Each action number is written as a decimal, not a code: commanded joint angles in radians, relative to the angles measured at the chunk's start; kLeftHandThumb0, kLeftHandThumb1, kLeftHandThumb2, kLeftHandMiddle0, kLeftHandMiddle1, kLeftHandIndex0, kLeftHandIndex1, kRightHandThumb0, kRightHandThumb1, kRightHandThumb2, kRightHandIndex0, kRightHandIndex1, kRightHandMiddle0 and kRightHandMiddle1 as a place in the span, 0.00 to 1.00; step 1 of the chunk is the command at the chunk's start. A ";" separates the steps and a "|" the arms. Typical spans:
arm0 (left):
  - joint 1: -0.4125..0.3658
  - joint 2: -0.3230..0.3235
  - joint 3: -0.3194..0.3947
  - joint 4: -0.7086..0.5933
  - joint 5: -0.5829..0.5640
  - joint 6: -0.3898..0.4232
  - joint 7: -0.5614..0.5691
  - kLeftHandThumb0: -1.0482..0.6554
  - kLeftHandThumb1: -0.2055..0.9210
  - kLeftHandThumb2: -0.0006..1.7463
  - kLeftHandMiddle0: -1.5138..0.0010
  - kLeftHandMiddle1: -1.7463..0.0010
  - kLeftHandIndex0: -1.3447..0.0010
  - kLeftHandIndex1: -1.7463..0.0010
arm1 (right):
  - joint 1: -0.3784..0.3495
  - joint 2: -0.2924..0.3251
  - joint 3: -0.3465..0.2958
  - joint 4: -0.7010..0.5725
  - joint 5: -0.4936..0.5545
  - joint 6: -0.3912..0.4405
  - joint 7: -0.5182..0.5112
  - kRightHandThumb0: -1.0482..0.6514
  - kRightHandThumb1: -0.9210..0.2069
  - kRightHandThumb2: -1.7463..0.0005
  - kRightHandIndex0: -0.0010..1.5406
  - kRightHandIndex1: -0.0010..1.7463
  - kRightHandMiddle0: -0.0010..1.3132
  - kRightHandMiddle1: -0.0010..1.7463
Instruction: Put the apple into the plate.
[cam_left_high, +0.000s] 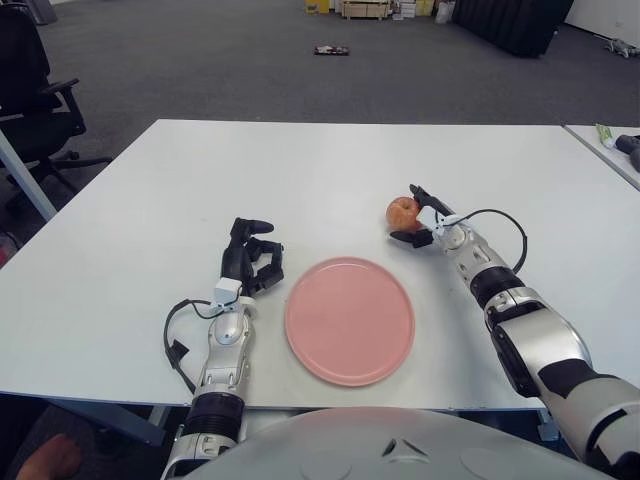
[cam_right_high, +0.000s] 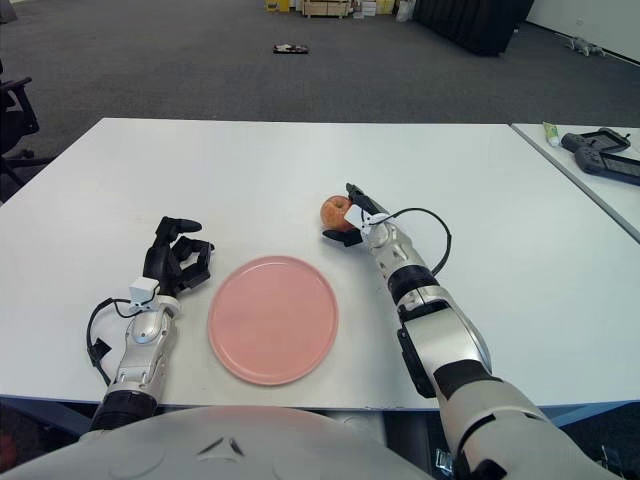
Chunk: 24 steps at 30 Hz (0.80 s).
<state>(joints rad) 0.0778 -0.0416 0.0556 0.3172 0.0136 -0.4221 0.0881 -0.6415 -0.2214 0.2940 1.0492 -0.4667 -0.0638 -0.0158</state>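
Observation:
A red-yellow apple (cam_left_high: 400, 210) is on the white table (cam_left_high: 300, 170), a little beyond and to the right of the pink plate (cam_left_high: 350, 320). My right hand (cam_left_high: 411, 214) reaches in from the right and is spread around it, one black finger over its top and the thumb under its near side. The plate has nothing on it. My left hand (cam_left_high: 250, 258) shows to the left of the plate, its black fingers curled and holding nothing.
A second table at the right edge carries a green tube (cam_left_high: 606, 132) and a black device (cam_right_high: 605, 155). An office chair (cam_left_high: 35, 90) stands at the far left. The table's near edge runs just below the plate.

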 joint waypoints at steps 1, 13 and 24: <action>-0.005 0.001 0.001 -0.014 -0.003 0.010 -0.001 0.61 0.66 0.54 0.62 0.19 0.75 0.00 | 0.029 0.006 0.037 0.042 -0.027 -0.007 -0.003 0.19 0.31 0.60 0.00 0.41 0.00 0.34; -0.004 0.004 0.001 -0.020 0.008 0.021 0.005 0.61 0.67 0.53 0.62 0.20 0.76 0.00 | 0.036 -0.005 0.062 0.036 -0.054 -0.050 -0.150 0.41 0.33 0.45 0.14 0.79 0.24 0.97; -0.006 0.006 0.003 -0.016 0.012 0.016 0.006 0.61 0.67 0.54 0.62 0.19 0.76 0.00 | 0.045 -0.001 0.061 0.082 -0.068 -0.138 -0.397 0.61 0.69 0.13 0.49 0.99 0.39 1.00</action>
<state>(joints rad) 0.0791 -0.0404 0.0565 0.3092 0.0178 -0.4123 0.0883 -0.6238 -0.2246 0.3625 1.1029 -0.5318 -0.1822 -0.3582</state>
